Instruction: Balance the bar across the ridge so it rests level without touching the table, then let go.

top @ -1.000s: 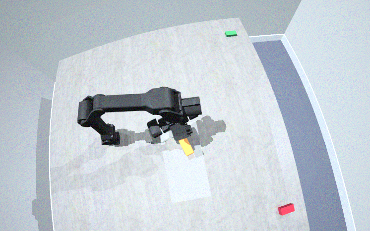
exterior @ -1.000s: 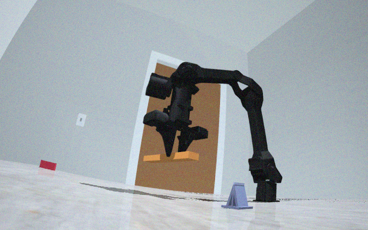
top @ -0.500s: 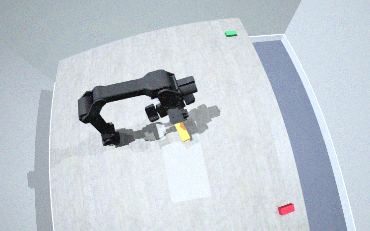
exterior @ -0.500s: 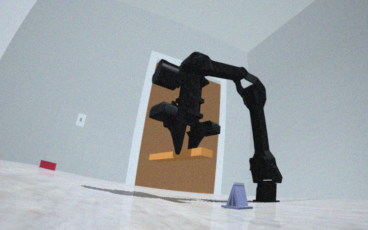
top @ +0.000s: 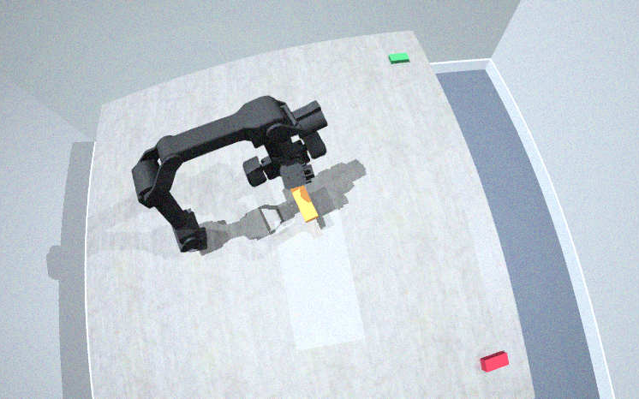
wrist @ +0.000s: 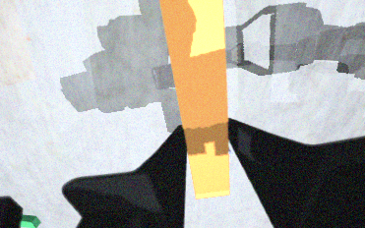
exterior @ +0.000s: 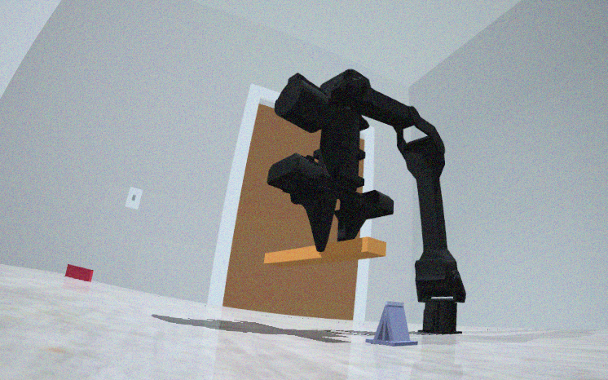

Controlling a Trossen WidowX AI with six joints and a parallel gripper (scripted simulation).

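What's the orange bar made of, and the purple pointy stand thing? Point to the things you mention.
The orange bar (top: 304,204) (exterior: 292,254) (wrist: 199,98) looks like painted wood or plastic: one smooth, even color, with flat sides and straight edges. I can't tell which. The purple stand (exterior: 395,325) looks like matte plastic, since it's one plain color with thin, neat ribs and no metal shine, but it could be painted.

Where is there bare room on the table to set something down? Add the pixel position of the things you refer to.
Bare patches: between the green block (top: 398,57) and red block (top: 494,361) (exterior: 78,272), along the table's edge; also the pale rectangle's (top: 322,297) lower part. Crowded: around the gripper (top: 298,187) (exterior: 332,245) (wrist: 204,126) and orange bar (top: 305,204) (exterior: 292,254) (wrist: 203,98).
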